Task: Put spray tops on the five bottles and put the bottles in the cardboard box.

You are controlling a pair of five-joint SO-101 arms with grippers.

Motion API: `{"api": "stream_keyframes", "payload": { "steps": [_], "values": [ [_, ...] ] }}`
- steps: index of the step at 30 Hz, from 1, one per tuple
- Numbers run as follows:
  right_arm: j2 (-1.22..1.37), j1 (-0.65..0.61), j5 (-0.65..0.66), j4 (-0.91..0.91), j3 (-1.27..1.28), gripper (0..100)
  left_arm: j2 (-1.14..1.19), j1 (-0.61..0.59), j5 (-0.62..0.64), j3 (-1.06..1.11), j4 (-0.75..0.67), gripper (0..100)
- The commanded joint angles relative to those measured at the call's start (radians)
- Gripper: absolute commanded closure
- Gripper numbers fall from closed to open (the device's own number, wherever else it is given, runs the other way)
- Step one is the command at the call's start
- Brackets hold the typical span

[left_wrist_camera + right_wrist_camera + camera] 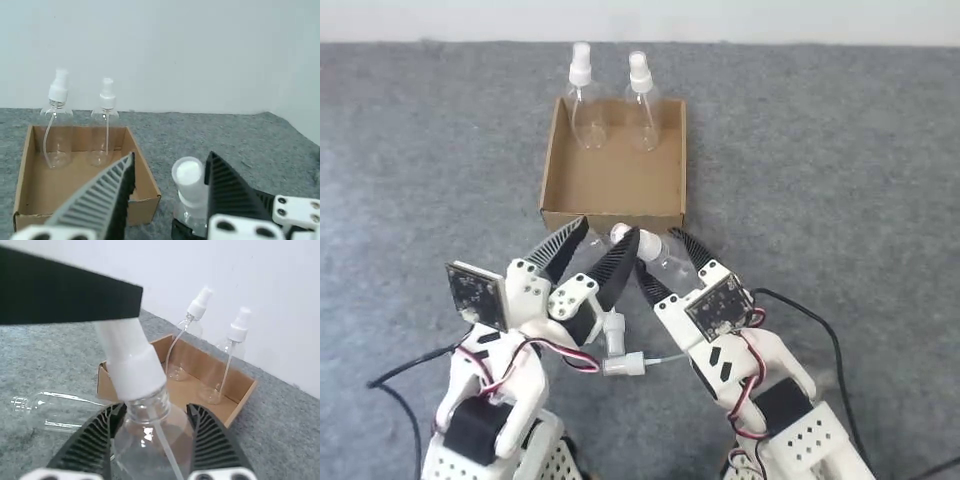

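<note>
white arms [532,290] with black ribbed pincer fingers [612,270], black motors [478,428], red wires [565,352].

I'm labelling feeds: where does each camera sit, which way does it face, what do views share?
High view: above the table, looking down on left arm, right arm, cardboard box.
Left wrist view: on the left arm, facing the box past its open left tool.
Right wrist view: on the right arm, over the right tool gripping a bottle.
All share the box.
</note>
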Motion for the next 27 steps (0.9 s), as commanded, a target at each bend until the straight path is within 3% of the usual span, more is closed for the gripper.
{"api": "stream_keyframes", "payload": {
  "steps": [1,12,27],
  "values": [
    [-0.025,-0.018,0.032,0.005,-0.031,99.3,-0.015,-0.003,0.014,-0.054,0.002,85],
    [-0.025,-0.024,0.044,0.005,-0.018,99.3,-0.015,0.107,-0.109,-0.041,0.003,96],
    [-0.025,-0.024,0.046,0.005,-0.017,99.3,-0.015,0.161,-0.126,-0.042,-0.025,95]
  ]
}}
